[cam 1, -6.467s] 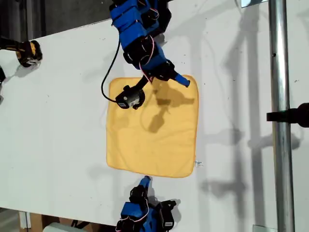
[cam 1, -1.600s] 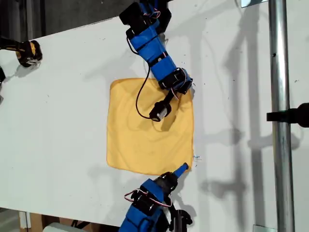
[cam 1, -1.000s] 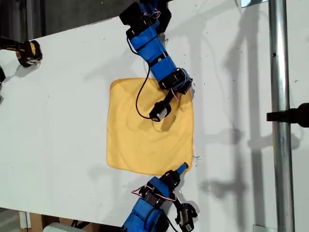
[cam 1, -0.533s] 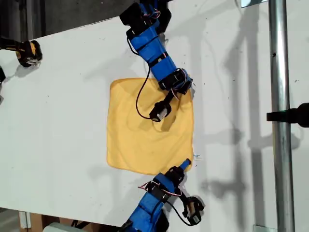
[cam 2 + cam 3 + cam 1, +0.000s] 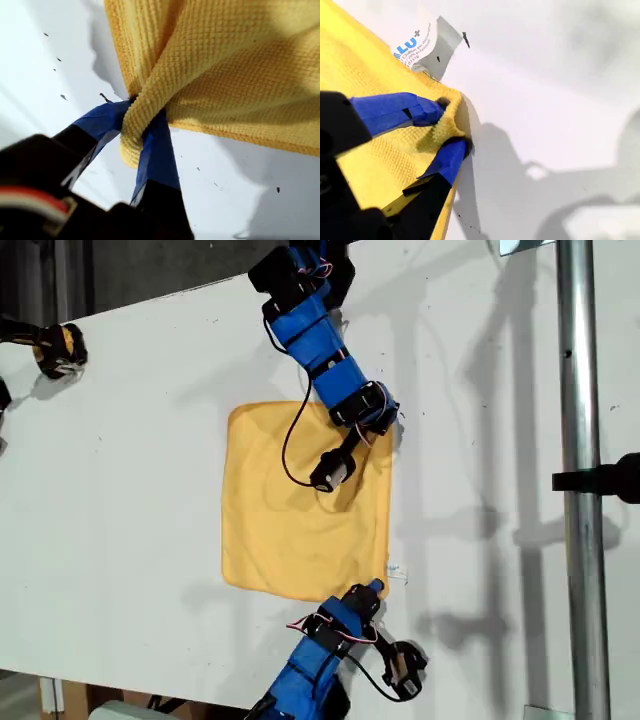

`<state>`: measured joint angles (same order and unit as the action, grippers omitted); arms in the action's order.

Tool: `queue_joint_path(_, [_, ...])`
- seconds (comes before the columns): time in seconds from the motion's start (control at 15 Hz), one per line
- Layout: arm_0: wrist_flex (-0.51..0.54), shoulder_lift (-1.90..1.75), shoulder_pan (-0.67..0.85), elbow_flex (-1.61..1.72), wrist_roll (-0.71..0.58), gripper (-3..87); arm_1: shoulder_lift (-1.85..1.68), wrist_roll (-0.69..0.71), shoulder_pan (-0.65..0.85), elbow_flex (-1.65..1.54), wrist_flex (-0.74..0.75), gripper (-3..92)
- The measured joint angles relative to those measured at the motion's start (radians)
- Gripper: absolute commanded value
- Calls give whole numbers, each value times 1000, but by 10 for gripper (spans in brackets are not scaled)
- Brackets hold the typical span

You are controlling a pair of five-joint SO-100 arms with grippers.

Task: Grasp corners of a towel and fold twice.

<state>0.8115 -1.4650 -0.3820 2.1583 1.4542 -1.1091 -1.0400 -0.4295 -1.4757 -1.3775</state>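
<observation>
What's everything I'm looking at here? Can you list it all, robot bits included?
Towel: one, yellow-orange, flat on the table near the middle of the exterior view.
Tag: one, white with blue print, at the towel's edge by the corner my second gripper holds.
Table: one, white, under everything.
Metal pole: one, silver, upright along the exterior view's right.
My first gripper: blue jaws, shut on a towel corner, upper arm in the exterior view.
My second gripper: blue jaws, shut on the corner by the tag, lower arm in the exterior view.
</observation>
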Motion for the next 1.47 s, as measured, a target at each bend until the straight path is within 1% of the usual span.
queue_joint_path(0.27, [-3, -20, -3, -46, -21, -7, 2, 0, 0, 12, -9, -1])
queue_joint_path(0.4, [2, -91, -3, -57, -52, -7, 6, 0, -6, 41, -44, -1])
queue_joint_path(0.6, [84, -169, -15, -98, -98, -7, 3, 0, -15, 80, -89, -1])
queue_joint_path(0.8, [221, -176, -41, -230, -135, -7, -55, 0, -21, 87, -109, -1])
queue_joint_path(0.93, [276, -176, -67, -316, -160, -7, -92, 0, -43, 126, -118, -1])
queue_joint_path(1.07, [310, -184, -100, -370, -166, -7, -132, 0, -78, 166, -120, -1])
queue_joint_path(1.33, [307, -216, -150, -380, -160, -7, -141, 0, -152, 256, -74, -1])
queue_joint_path(1.47, [304, -241, -153, -379, -161, -7, -141, 17, -152, 259, -60, -1])
